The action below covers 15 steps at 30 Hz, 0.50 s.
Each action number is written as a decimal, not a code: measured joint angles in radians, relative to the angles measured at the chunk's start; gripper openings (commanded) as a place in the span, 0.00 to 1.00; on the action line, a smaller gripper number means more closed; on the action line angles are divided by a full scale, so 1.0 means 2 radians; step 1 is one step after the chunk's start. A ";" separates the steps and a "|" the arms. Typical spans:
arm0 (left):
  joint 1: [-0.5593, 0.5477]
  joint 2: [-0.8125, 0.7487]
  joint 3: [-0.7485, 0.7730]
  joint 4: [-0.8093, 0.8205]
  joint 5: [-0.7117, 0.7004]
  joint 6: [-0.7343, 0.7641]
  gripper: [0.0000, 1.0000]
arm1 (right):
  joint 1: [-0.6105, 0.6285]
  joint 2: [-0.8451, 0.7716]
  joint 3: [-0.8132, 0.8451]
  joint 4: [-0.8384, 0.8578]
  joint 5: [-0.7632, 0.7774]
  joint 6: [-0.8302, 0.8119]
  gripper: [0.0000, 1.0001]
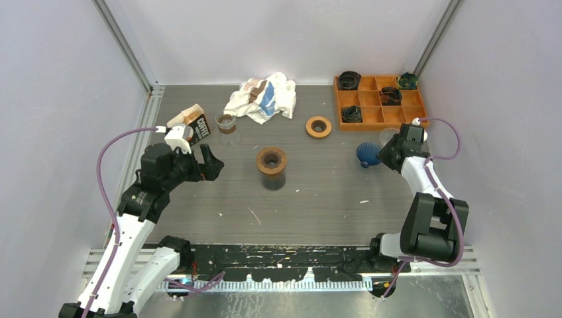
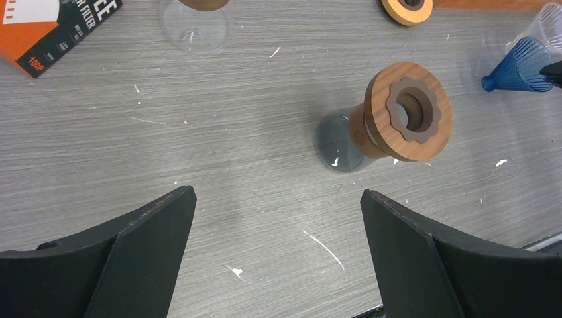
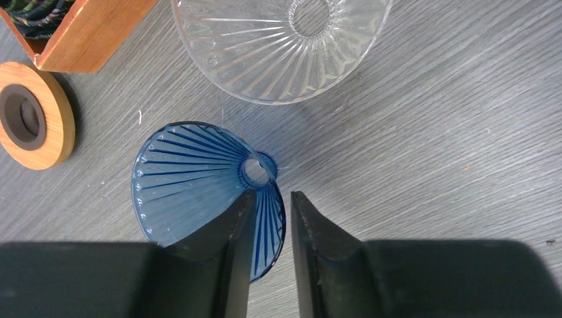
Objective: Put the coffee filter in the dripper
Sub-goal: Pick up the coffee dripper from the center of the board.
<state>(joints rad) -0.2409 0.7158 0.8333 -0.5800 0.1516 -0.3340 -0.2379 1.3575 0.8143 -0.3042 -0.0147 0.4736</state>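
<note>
1. Blue ribbed translucent cone dripper (image 3: 192,179) lies on its side on the grey wood-grain table (image 1: 318,199), at the right of the overhead view.
2. Right gripper (image 3: 273,197) straddles that cone's wall: one finger overlaps the cone and the other is outside it. The jaws are narrow, and I cannot tell whether they actually pinch the wall.
3. Clear ribbed glass dripper (image 3: 278,46) rests just beyond the blue one, near the corner of the orange wooden compartment tray (image 1: 381,99).
4. Orange-and-black coffee filter box (image 1: 193,124) sits at the upper left of the overhead view, well apart from both drippers.
5. Left gripper (image 2: 278,199) hovers beside that box with its jaws spread wide and nothing between them.
6. Glass carafe with a round wooden collar (image 1: 272,162) stands mid-table. A loose wooden ring (image 1: 319,126) lies behind it to the right.
7. Crumpled white cloth (image 1: 262,98) lies at the back, with a small glass cup (image 1: 226,123) beside it.
</note>
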 measured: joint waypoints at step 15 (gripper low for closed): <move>0.000 0.000 0.000 0.000 0.002 0.000 0.99 | 0.000 0.007 -0.001 0.013 -0.045 0.000 0.01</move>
<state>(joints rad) -0.2409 0.7158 0.8330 -0.5800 0.1551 -0.3344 -0.2382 1.3724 0.8131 -0.2779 -0.1047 0.4736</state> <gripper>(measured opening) 0.991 0.114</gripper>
